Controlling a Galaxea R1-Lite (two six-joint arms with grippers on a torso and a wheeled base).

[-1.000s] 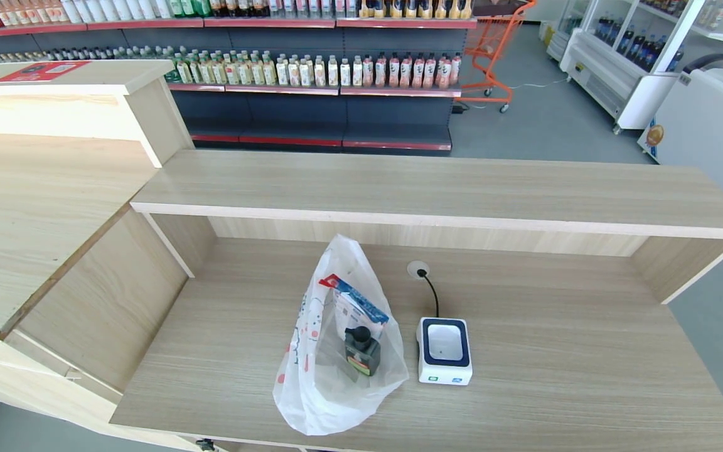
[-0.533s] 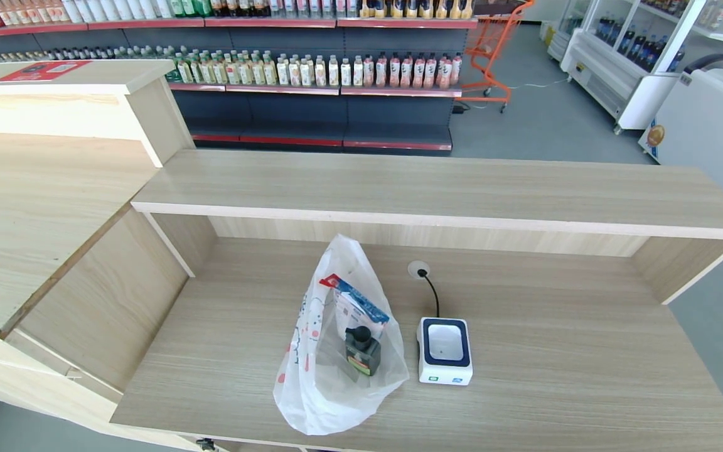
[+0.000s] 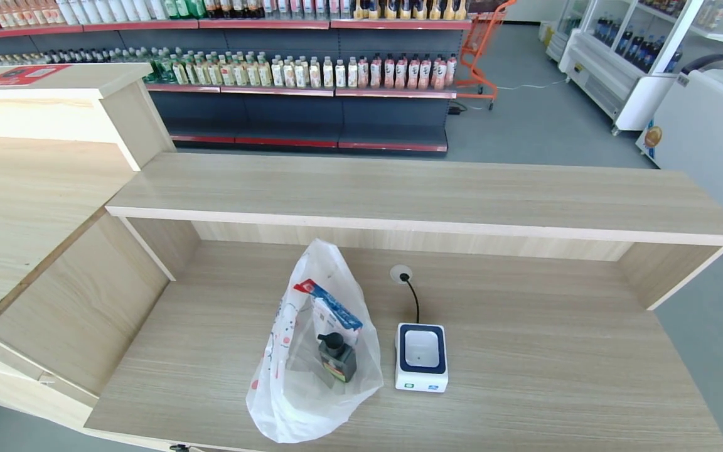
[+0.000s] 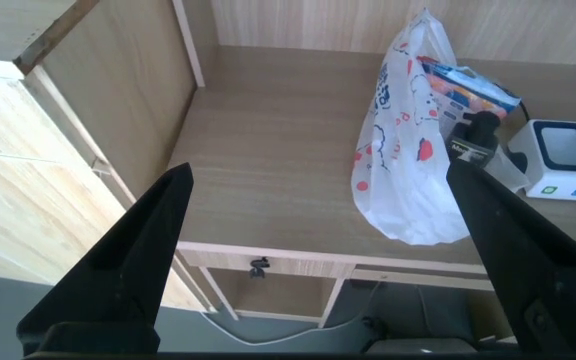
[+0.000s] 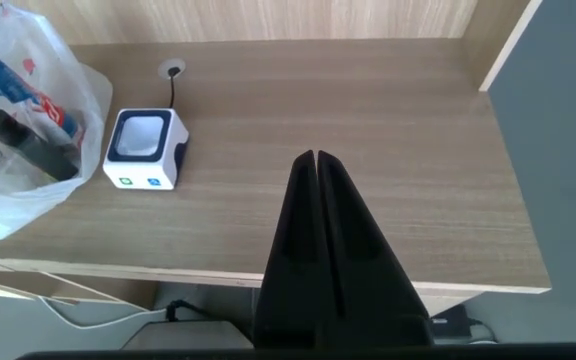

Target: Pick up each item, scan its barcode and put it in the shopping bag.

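Observation:
A white plastic shopping bag lies on the lower counter. Inside it are a dark bottle and a blue-and-white packet. Just right of the bag stands the white and blue barcode scanner. In the left wrist view my left gripper hangs open, above and in front of the counter's near edge, with the bag and scanner beyond it. My right gripper is shut on nothing, over the counter's near edge to the right of the scanner and the bag.
A raised ledge runs along the counter's far side, with side walls at both ends. The scanner's cable runs to a hole in the counter. Shelves of bottles, an orange cart and freezers stand in the room behind.
The whole head view has shifted, so the camera moved. The bag, its items and the scanner keep their places on the counter.

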